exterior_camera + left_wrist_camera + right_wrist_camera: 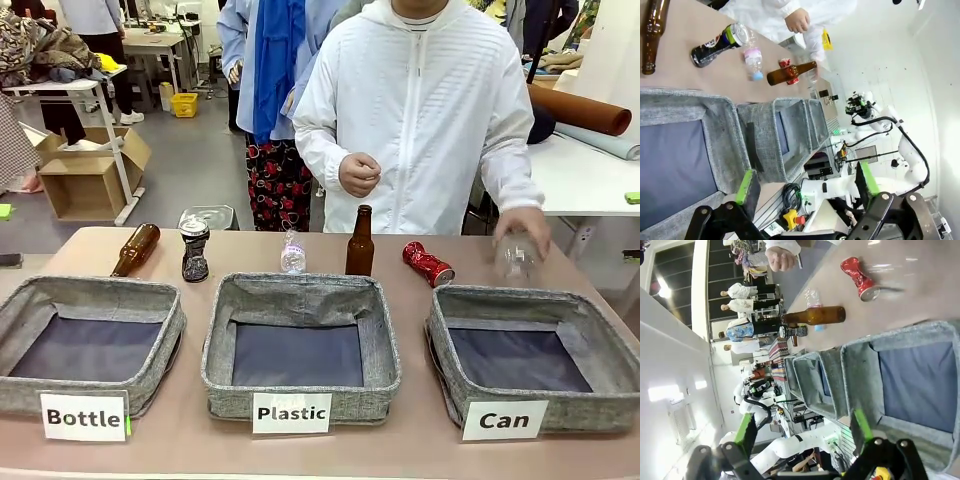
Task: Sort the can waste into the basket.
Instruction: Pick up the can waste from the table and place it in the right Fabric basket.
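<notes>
The crushed red can (428, 264) (857, 272) lies on the table just behind the grey felt basket (610, 345) (860, 365) labelled "Can" at the right. The crushed black can (194, 250) (720, 44) stands far to the left, behind the "Bottle" basket. In the left wrist view the red can (785, 63) peeks out behind a brown bottle. My left gripper (807, 182) hangs open and empty above the "Bottle" basket's near corner. My right gripper (803, 426) is open and empty too, near the "Can" basket's front.
The "Bottle" basket (160, 300) and "Plastic" basket (385, 340) stand left and middle. One brown bottle (137, 249) lies at the left, another (360, 243) stands in the middle beside a small clear bottle (292, 254). A person's hand (522, 228) rests on a blurred clear bottle behind the "Can" basket.
</notes>
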Robot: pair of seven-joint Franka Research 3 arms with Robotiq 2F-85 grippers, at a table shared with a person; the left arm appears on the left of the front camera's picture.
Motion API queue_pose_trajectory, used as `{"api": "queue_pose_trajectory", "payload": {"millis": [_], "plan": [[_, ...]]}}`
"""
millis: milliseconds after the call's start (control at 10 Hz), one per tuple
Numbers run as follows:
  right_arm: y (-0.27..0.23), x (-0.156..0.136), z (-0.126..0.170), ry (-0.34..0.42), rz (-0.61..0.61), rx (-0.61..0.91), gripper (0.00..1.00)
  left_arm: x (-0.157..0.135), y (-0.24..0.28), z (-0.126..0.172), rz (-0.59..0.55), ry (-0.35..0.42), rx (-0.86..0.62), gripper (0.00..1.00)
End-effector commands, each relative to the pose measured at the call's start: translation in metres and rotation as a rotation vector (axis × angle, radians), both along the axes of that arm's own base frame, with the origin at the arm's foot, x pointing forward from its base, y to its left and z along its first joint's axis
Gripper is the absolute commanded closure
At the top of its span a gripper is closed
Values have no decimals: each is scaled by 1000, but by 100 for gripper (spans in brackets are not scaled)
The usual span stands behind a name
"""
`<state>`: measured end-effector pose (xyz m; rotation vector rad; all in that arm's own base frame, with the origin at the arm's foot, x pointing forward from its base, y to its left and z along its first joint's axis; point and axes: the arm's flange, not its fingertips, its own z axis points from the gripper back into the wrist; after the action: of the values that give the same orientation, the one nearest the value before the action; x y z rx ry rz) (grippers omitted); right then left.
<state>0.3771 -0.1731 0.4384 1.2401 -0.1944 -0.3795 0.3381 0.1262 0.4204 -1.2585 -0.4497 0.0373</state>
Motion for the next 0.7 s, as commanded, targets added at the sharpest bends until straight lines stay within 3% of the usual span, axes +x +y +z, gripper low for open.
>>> {"api": "queue_pose_trajectory", "payload": {"millis": [0, 100, 300, 400, 600], "plan": [[0, 0, 0, -10, 13, 1, 0, 40, 22, 7, -116, -48, 173, 0], [0, 0, 0, -10, 13, 1, 0, 73, 25, 8, -151, -190, 372, 0], [0, 0, 0, -10, 13, 1, 0, 135, -19, 6, -270, -461, 688, 0], [0, 0, 0, -10, 13, 1, 0, 162, -52, -1, -335, -658, 816, 0], [0, 0, 0, -10, 13, 1, 0, 177, -109, -13, -464, -901, 833, 0]]}}
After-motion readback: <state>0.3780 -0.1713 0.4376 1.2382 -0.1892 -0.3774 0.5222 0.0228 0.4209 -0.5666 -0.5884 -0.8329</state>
